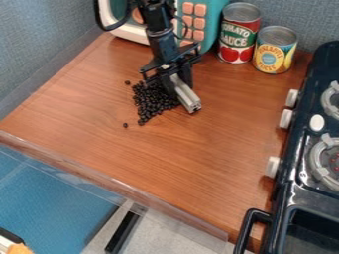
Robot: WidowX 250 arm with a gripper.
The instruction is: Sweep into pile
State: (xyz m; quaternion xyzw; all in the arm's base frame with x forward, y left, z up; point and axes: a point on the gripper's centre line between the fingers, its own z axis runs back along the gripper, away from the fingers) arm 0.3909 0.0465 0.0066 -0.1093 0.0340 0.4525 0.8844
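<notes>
The black gripper (173,85) hangs over the upper middle of the wooden counter, shut on a grey metal bar (186,94). The bar slants down and to the right, its end low over the counter. Many small dark beans (151,101) lie in a heap just left of the bar, some partly hidden behind the gripper. One loose bean (126,125) lies below left of the heap, and another (128,83) at its upper left.
A teal and white toy microwave (198,22) stands behind the arm. Two cans, a red one (238,33) and a yellow one (274,50), stand at the back right. The black stove (298,183) borders the right side. A clear raised strip (119,183) runs along the counter's front edge.
</notes>
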